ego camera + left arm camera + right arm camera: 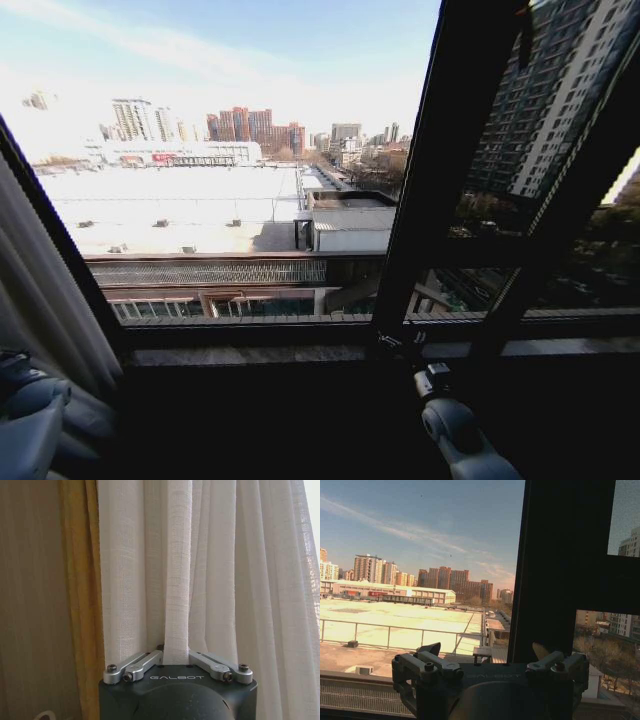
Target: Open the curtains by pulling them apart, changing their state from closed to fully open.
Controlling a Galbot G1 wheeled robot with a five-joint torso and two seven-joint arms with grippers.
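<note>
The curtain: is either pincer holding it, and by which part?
The left pincer is shut on a vertical pleat of the sheer white curtain, beside the mustard-yellow drape. The right pincer holds nothing, facing the window.

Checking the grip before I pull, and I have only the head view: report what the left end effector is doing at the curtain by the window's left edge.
Observer: In the left wrist view, the left end effector is shut on one pleat of the sheer white curtain.
Operator: Tell me what lies beside that pleat.
Observer: A mustard-yellow drape hangs right alongside the sheer panel, outside the fingers.
Operator: Now report the right end effector.
Observer: The right end effector is open and holds nothing. It faces the dark window frame bar.
</note>
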